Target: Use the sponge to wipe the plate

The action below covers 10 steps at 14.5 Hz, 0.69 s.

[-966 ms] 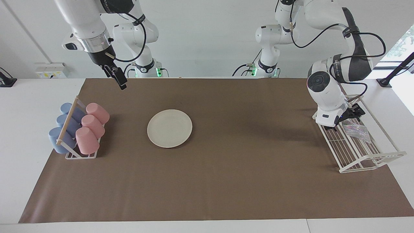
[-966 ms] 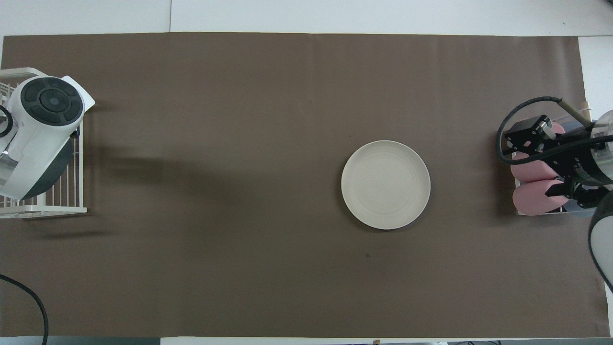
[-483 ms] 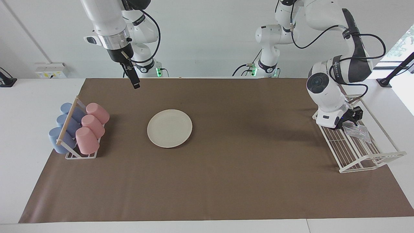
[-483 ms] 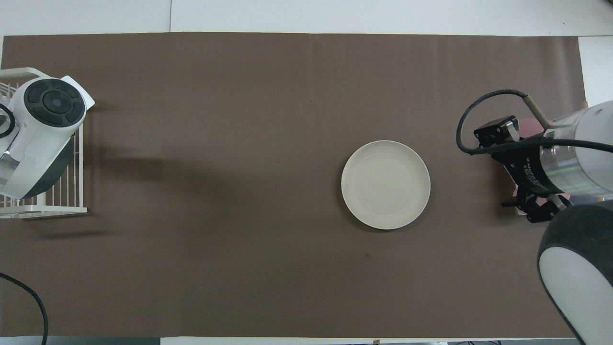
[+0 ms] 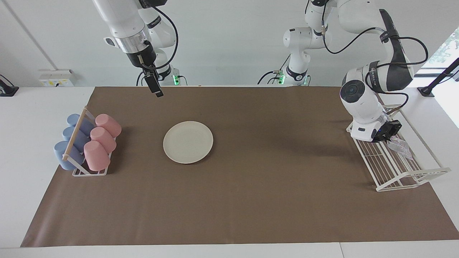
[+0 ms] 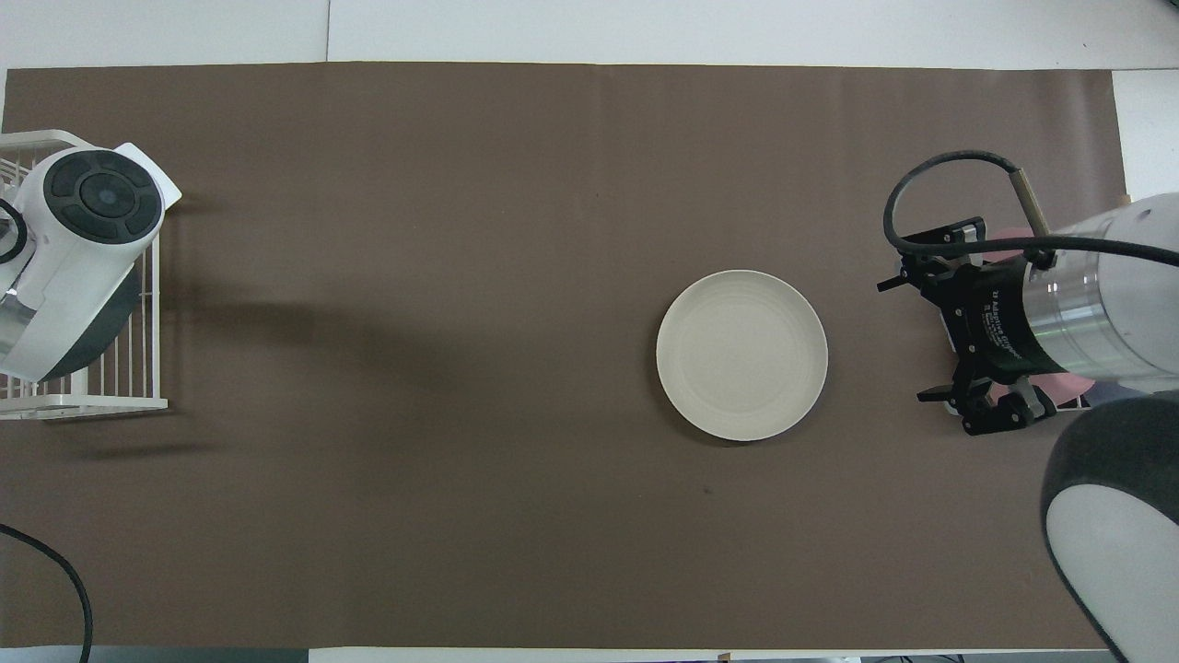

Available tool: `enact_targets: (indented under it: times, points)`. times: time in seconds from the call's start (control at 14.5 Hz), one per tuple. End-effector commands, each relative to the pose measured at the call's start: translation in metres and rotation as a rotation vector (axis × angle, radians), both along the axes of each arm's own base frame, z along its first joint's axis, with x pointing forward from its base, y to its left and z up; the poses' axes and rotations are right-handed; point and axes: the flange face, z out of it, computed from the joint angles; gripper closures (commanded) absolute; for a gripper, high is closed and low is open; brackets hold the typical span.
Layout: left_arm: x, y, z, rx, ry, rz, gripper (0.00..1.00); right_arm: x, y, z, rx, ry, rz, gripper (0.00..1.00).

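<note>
The tabletop (image 5: 21,143) is white and a large brown mat (image 5: 251,200) covers most of it; a plain pale wall (image 5: 229,39) stands at the robots' end. The left gripper (image 5: 389,133) is low in the white wire rack (image 5: 405,172) at the left arm's end, its jaws clenched on the sponge (image 5: 398,146), which lies on the rack wires. The right gripper (image 5: 156,89) hangs in the air over the cup rack's side of the mat, its jaws released and holding nothing. The plate (image 5: 188,142) lies flat on the mat, well apart from both jaws, beside a rack of pink and blue cups (image 5: 88,143).
</note>
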Motion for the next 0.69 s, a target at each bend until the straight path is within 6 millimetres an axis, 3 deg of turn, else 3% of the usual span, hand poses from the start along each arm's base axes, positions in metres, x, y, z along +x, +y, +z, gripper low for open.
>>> enact_targets:
  times: [0.0, 0.21, 0.41, 0.62]
  points:
    - [0.008, -0.003, 0.028, 0.027, -0.020, 0.027, 1.00, -0.003, 0.006, 0.005, 0.025, -0.021, -0.036, 0.00]
    - [0.011, -0.016, 0.077, -0.102, 0.021, 0.064, 1.00, -0.004, 0.012, 0.006, 0.027, -0.025, -0.083, 0.00]
    - [0.008, -0.024, 0.131, -0.361, 0.060, 0.110, 1.00, -0.005, 0.036, 0.008, 0.035, -0.049, -0.192, 0.00]
    - [-0.006, -0.039, 0.148, -0.624, 0.131, 0.187, 1.00, -0.005, 0.064, 0.007, 0.036, -0.090, -0.170, 0.00]
